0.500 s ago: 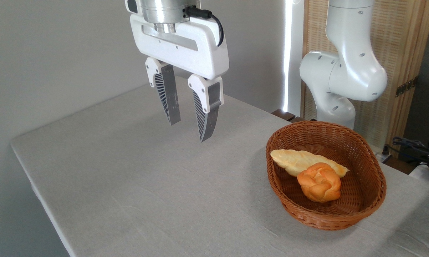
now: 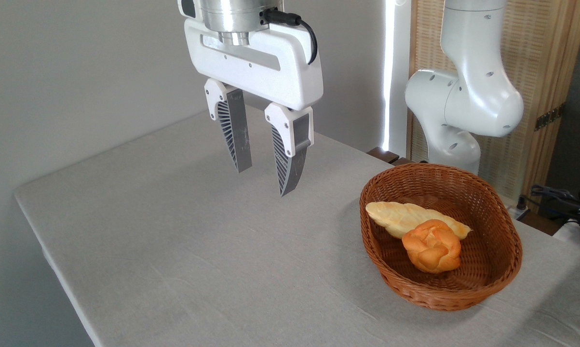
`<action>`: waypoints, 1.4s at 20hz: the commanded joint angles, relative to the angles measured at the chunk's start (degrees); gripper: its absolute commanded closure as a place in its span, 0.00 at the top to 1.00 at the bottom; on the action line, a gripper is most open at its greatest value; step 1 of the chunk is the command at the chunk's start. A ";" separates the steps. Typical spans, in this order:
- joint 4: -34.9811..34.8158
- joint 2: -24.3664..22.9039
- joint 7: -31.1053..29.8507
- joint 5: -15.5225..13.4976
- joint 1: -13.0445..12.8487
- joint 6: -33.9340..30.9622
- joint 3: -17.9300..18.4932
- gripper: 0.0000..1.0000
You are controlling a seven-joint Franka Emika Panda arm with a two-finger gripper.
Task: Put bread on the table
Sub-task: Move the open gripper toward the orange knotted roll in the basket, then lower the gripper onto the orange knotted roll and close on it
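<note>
Your gripper (image 2: pixel 265 180) is hanging released over the table (image 2: pixel 174 250), while the bread (image 2: pixel 432 246) is sitting in the basket (image 2: pixel 506 241) down to its right.

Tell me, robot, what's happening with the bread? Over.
Gripper open, empty, above grey cloth table. Small orange knotted bun in brown wicker basket, against pale braided loaf. Nothing blocking.

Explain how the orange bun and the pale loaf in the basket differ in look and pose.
The orange bun is round, knotted and deep golden; the pale loaf is long, braided and light yellow. The bun sits in front, nearer the camera, and the loaf lies behind it, touching. Both rest inside the wicker basket.
</note>
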 commanded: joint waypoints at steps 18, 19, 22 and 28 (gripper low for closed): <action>-43.77 -19.31 26.06 3.76 13.74 10.37 4.70 1.00; -44.04 -18.96 26.06 3.94 13.74 11.35 4.70 1.00; -44.13 -18.43 26.15 8.06 13.65 12.06 4.70 1.00; -44.04 -17.64 26.94 8.51 13.12 12.76 4.61 0.37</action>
